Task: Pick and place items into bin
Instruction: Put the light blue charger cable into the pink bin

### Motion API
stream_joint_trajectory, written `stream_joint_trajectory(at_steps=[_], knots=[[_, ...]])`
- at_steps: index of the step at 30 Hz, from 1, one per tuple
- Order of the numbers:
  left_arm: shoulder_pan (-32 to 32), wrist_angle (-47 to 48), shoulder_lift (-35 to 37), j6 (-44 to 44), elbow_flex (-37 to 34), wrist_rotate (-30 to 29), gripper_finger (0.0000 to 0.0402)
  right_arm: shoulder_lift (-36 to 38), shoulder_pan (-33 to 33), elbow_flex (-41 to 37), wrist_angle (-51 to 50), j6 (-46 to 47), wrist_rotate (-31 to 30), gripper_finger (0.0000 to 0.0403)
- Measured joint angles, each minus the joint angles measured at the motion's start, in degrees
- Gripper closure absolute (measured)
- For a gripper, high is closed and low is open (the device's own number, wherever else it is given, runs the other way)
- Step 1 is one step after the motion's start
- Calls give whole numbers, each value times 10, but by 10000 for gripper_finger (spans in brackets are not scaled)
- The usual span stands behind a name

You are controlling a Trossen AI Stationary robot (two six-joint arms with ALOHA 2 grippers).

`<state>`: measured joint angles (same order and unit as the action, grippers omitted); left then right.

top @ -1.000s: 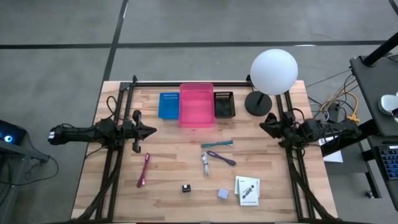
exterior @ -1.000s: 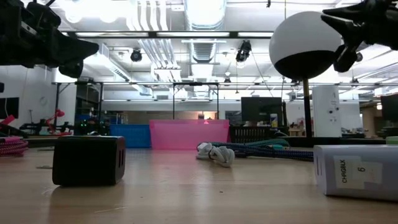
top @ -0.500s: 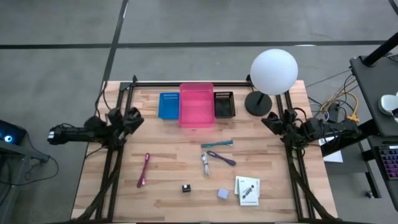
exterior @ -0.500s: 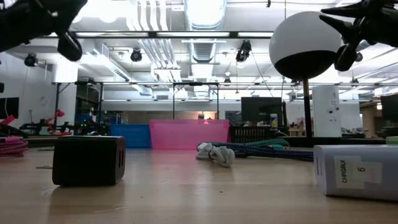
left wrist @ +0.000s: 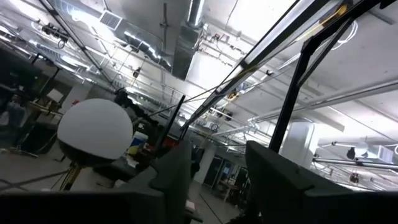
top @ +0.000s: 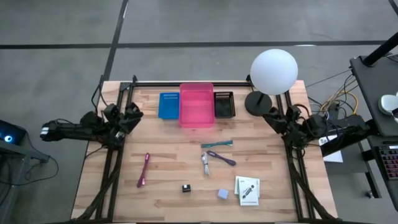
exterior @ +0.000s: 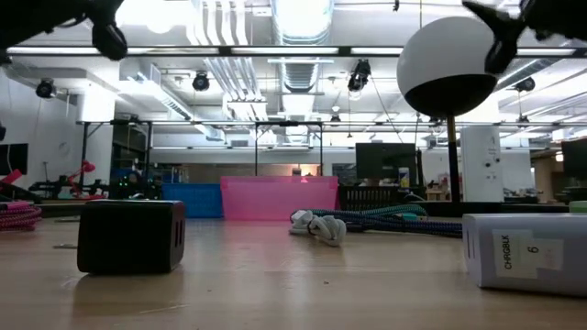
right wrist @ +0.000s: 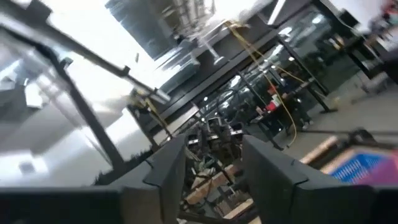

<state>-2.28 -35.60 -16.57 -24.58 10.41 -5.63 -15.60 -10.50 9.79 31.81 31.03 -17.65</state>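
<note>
The items lie on the wooden table's near half: a teal bundled cable, a dark purple bundled cable, a white bundled cable, a magenta strap (top: 143, 170), a black cube (top: 186, 188), a grey-blue cube (top: 222, 194) and a white card (top: 247, 190). The pink bin (top: 196, 104) stands at the far middle. My left gripper (top: 132, 114) hangs open over the table's left side, tipped upward. My right gripper (top: 272, 118) hangs open at the right side beside the lamp base, also tipped upward. Neither is near an item.
A blue bin (top: 168, 105) and a black bin (top: 224, 104) flank the pink one. A white globe lamp (top: 273, 71) stands at the far right, close to my right gripper. A black frame rail (top: 186, 83) runs along the far edge.
My left gripper has drawn back toward the table's left and far edges and tipped upward. My right gripper has risen a little and tipped upward near the lamp. The items have stayed where they were.
</note>
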Motion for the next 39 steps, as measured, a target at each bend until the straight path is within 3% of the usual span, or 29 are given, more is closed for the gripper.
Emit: stream_joint_trajectory(at_steps=[4, 7, 16, 29, 39], knots=[[0, 1, -41, 38, 43, 0, 233, -71, 0, 80, -19, -101, 47, 227], [0, -2, -65, 66, 74, 0, 231, -113, 0, 144, -90, -142, 56, 221], [0, 1, -105, 68, 104, 39, 231, -217, 0, 305, -363, -70, 58, 220], [0, 1, -107, 24, 92, 41, 230, -421, -20, 404, -399, -118, 63, 227], [0, 0, -106, 24, 93, 38, 230, -576, -19, 504, -569, -152, 61, 224]])
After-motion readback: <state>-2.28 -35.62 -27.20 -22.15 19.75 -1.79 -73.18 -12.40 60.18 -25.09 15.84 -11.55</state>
